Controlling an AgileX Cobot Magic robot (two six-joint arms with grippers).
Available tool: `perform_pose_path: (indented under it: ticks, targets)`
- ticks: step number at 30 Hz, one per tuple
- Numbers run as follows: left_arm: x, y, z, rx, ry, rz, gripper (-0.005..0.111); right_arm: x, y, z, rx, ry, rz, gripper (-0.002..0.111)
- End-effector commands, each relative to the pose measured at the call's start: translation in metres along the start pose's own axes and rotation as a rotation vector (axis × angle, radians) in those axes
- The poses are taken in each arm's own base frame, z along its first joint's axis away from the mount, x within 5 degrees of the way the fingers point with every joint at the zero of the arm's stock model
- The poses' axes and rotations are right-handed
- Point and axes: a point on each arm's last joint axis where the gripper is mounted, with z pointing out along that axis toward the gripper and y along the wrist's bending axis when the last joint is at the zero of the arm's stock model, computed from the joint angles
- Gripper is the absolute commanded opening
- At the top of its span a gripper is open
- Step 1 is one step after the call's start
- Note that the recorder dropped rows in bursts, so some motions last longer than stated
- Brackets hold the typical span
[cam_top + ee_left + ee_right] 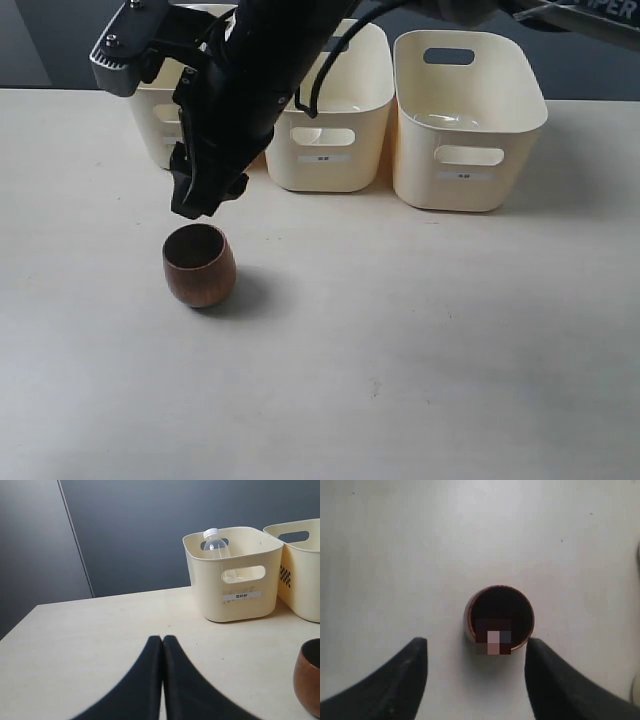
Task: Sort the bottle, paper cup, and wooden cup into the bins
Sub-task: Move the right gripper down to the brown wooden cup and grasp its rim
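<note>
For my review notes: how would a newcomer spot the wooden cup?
On the pale table, three cream bins line the back. In front of the leftmost one stands the wooden cup, alone: squat, dark brown, rounded, handleless.

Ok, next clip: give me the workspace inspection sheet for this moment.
Surface: cream table, faint specks.
Job's things: wooden cup upright on table; three bins in a row at the back; bottle standing in the left one; paper cup not seen.
Clutter: nothing seen.
Grippers: right gripper open, over the wooden cup, not touching; left gripper shut, empty.
Cables: black cable looping off the arm.
Surroundings: dark wall.
</note>
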Motion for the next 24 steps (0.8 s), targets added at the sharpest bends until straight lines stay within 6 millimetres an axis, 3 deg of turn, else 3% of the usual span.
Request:
perform_pose_path:
  ticks: [1,24]
  targets:
    - [-0.0003,0.0001,-0.0003,-0.002,-0.010,-0.002,0.000,-0.0001,0.0010,0.0009,-0.022,-0.003,0.005,0.056]
    - [-0.0003,0.0001,-0.0003,-0.002,-0.010,-0.002,0.000,0.0009,0.0031,0.0064,-0.068,-0.003,-0.050,0.056]
